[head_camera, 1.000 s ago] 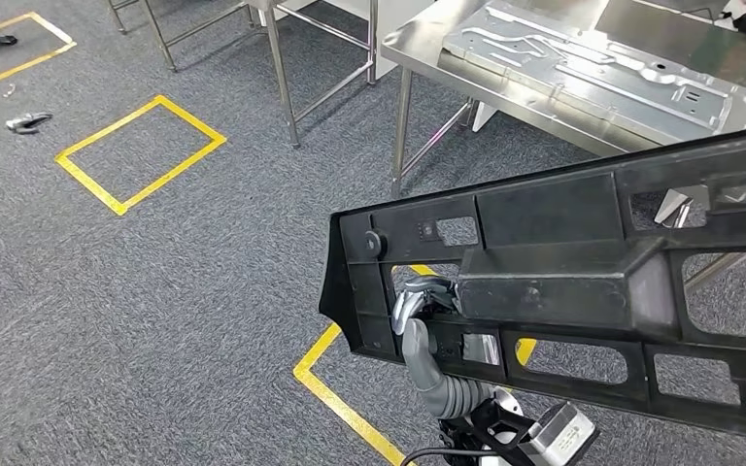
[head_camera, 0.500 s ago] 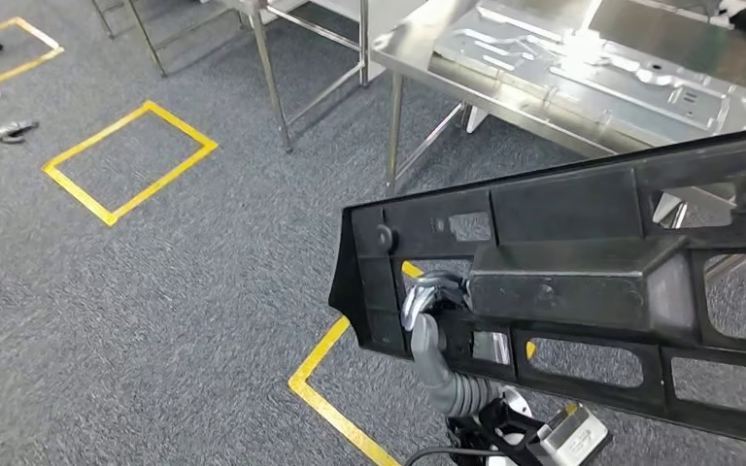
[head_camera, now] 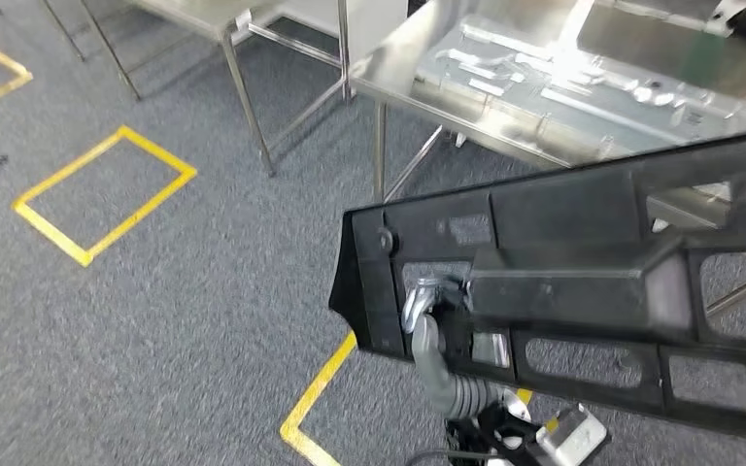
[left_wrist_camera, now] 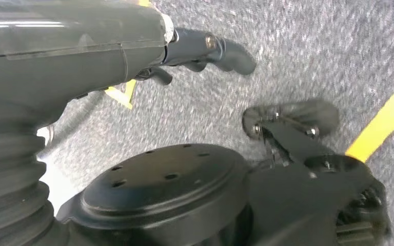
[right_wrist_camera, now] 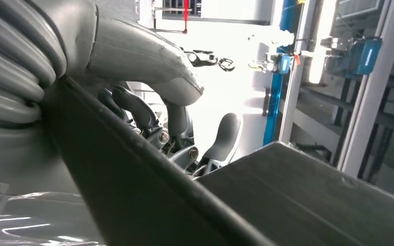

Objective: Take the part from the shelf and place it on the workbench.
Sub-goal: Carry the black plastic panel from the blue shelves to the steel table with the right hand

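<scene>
The long black plastic part (head_camera: 583, 291), a ribbed frame with cut-out windows, is carried in the air above the grey carpet (head_camera: 155, 320), in front of the robot and short of the steel desk (head_camera: 418, 68). The right robot hand (head_camera: 425, 303) has its fingers hooked through one of the windows near the part's left end, clamped on the frame. In the right wrist view, the right robot hand (right_wrist_camera: 149, 92) lies against the part's dark edge with thumb and fingers curled around it, so it appears to be clamped on the part.

The part's long axis runs across the robot's body, its left end slightly farther away and lower, the right end rising and running out of the head view. Its broad ribbed face is turned up toward the camera.

The main risk appears to be the overhanging span: if the robot turns or steps close, an end could strike the desk's edge or legs, or the stamped metal panel (head_camera: 583, 87) already lying on the desk. A knock could twist the frame out of the hooked fingers and drop it on the floor.
</scene>
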Robot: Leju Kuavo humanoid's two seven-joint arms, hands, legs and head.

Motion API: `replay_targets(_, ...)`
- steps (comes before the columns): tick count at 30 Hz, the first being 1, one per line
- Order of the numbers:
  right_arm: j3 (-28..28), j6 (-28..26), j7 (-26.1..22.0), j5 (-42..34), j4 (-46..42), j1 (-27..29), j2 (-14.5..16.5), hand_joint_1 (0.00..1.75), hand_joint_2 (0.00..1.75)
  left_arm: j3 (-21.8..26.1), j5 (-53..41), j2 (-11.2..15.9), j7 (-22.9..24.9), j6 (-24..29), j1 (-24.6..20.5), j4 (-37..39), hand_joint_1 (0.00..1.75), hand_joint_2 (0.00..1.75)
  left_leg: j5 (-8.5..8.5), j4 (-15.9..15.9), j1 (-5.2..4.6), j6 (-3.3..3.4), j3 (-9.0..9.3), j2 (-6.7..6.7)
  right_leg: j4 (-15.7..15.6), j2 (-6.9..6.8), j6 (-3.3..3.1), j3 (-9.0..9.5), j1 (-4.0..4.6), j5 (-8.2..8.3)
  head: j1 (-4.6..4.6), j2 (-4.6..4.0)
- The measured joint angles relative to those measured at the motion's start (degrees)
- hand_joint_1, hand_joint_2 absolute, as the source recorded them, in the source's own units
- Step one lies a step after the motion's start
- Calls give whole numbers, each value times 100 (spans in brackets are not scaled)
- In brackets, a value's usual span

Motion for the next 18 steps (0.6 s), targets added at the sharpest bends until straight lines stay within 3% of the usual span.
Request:
replay_targets(2,-4,2,-7,3,-15,-6,8,175,175,-1,1,-1,-10,18,-14,-1,0,175,-173,-354,63,59,353,-14,651,-36,73,-371,6,301,24,0)
replay_targets(3,-5,4,-9,6,-13,-4,8,175,175,-2,1,-4,-14,25,-8,-1,0,175,-220,-513,94,68,544,-23,1047,-54,113,-654,-4,377,41,0)
replay_targets(4,-6,5,-10,8,-1,2,4,175,175,-2,2,-6,-16,29,9,-1,0,175,-265,-653,107,66,740,-31,1359,-69,156,-940,-23,336,60,-1)
replay_targets(6,-8,5,-9,12,20,16,-2,175,175,-1,1,-11,-16,29,48,-1,0,175,-379,-893,142,31,1136,-51,1607,-83,222,-1437,-64,-66,66,-1)
replay_targets(7,-8,5,-9,12,26,22,-4,175,175,-1,1,-13,-15,29,63,-1,0,175,-449,-996,166,6,1347,-62,1550,-92,251,-1626,-79,-281,65,-1)
replay_targets(8,-10,5,-9,11,29,25,-5,175,175,0,1,-14,-15,29,72,-1,0,175,-532,-1085,195,-20,1560,-76,1382,-106,279,-1768,-89,-379,67,-1)
replay_targets(9,-12,5,-9,10,34,29,-6,175,175,0,1,-15,-15,29,77,-1,0,175,-622,-1153,221,-48,1769,-83,1118,-124,292,-1872,-95,-266,68,-1)
replay_targets(10,-16,5,-9,10,43,34,-9,175,175,0,1,-16,-15,29,89,1,0,175,-729,-1201,242,-80,1948,-85,762,-149,282,-1945,-93,176,73,-2)
replay_targets(12,-27,6,-9,10,79,55,-23,175,175,0,3,-21,-12,24,94,7,0,175,-984,-1194,254,-175,2227,-96,231,-190,204,-2038,-64,1307,61,-2)
replay_targets(13,-32,8,-8,11,92,63,-28,175,175,0,5,-25,-11,15,88,10,0,175,-1093,-1188,259,-230,2338,-96,156,-192,143,-2057,-34,1667,46,-1)
replay_targets(14,-37,9,-7,10,98,59,-27,175,175,0,8,-29,-12,3,61,12,0,175,-1116,-1118,265,-283,2401,-101,187,-179,79,-2041,-2,1741,34,-1)
replay_targets(16,-44,18,-8,9,85,0,-1,175,175,0,17,-38,-20,-17,3,11,0,175,-911,-702,288,-363,2292,-91,177,-140,-39,-1892,27,1610,23,-1)
replay_targets(17,-46,27,-9,9,78,-39,19,175,175,0,23,-41,-23,-22,-24,11,0,175,-818,-344,294,-379,2120,-87,95,-127,-90,-1799,12,1573,21,-1)
replay_targets(18,-46,42,-9,10,73,-68,38,175,175,0,29,-43,-25,-23,-46,11,0,175,-846,14,297,-385,1913,-81,23,-116,-127,-1724,-10,1548,14,-1)
